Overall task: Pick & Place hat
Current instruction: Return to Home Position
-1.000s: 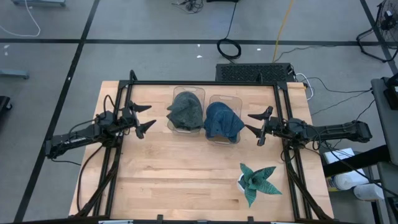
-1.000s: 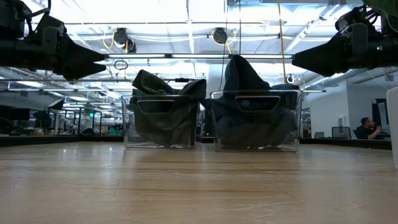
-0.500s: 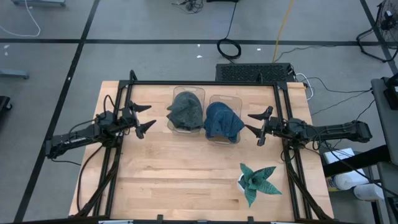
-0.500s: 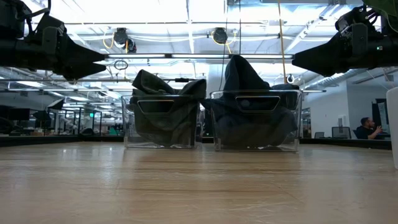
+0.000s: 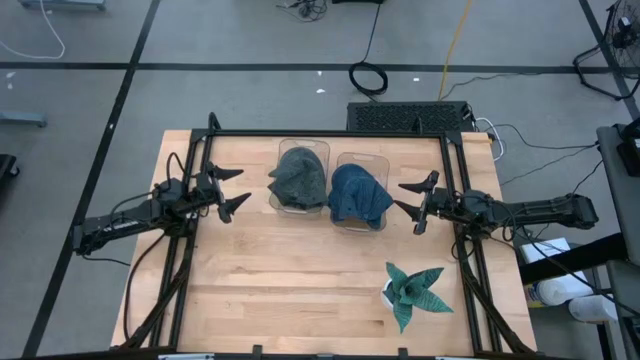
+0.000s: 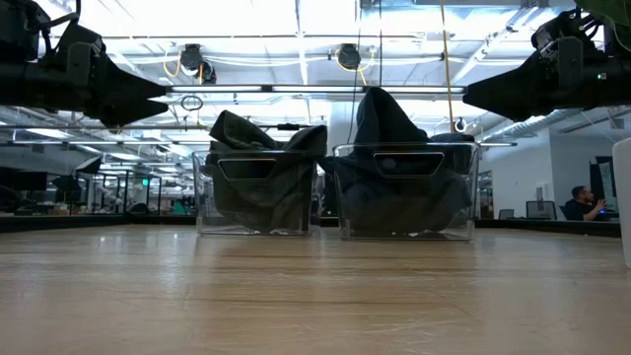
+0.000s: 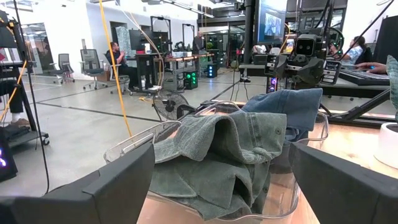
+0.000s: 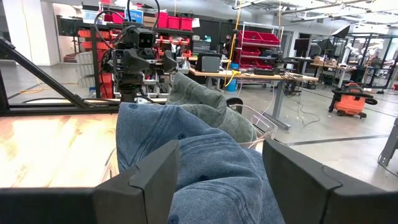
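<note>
Left jaws: apart and empty, hovering over the table (image 5: 280,280) left of the bins (likely parked clear of the work).
Right jaws: apart and empty, mirrored on the right side.
Grey-green caps (image 5: 298,177): heaped in the left bin (image 5: 303,146).
Blue caps (image 5: 358,195): heaped in the right bin (image 5: 362,157), spilling over its side rim.
Long axis: both heaps are crumpled, so brim direction cannot be told.

My light wooden table (image 5: 300,290) carries two clear bins side by side toward its back edge, the left bin (image 5: 305,144) just beside the right bin (image 5: 362,157). A small potted plant (image 5: 415,292) stands near the front right.
</note>
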